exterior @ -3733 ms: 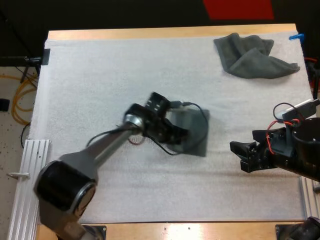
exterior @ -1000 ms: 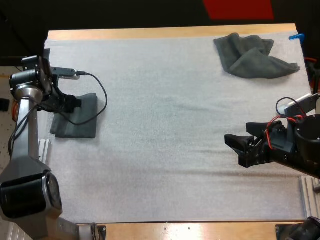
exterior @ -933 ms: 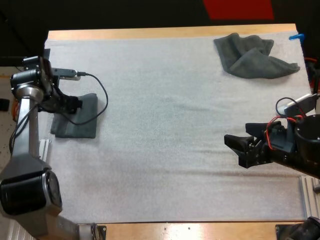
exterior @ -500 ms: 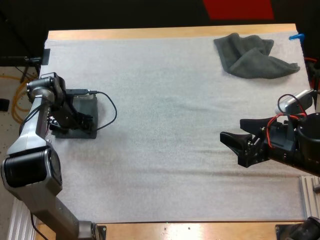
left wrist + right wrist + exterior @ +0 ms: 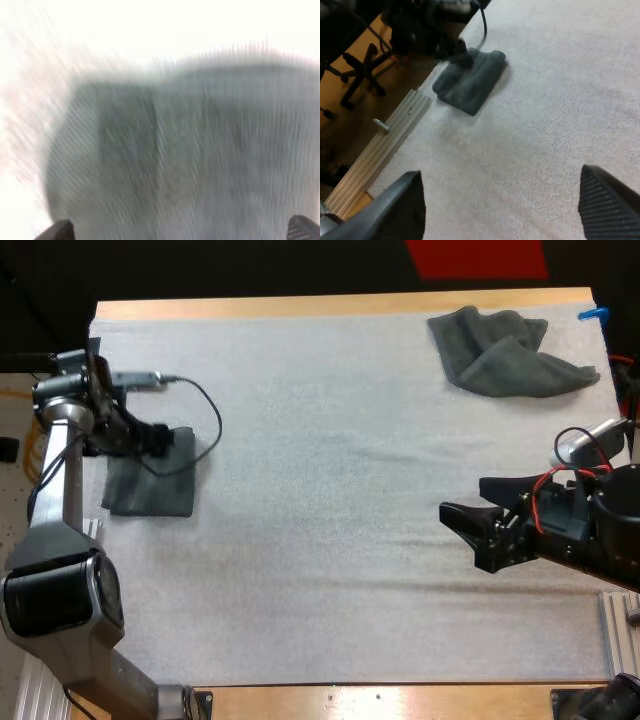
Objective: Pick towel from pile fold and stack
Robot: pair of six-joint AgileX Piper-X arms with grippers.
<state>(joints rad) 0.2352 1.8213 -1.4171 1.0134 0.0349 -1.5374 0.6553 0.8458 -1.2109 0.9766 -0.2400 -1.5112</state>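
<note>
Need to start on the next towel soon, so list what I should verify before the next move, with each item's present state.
1. Folded towel lies flat near the left edge of the mat: ok.
2. Left gripper is open, at the folded towel's far edge: ok.
3. Left gripper is lifted fully clear of the folded towel: cannot tell.
4. Right gripper is open and holds nothing, over bare mat: ok.
5. Crumpled towel lies free in the mat's far right corner, with neither gripper on it: ok.
</note>
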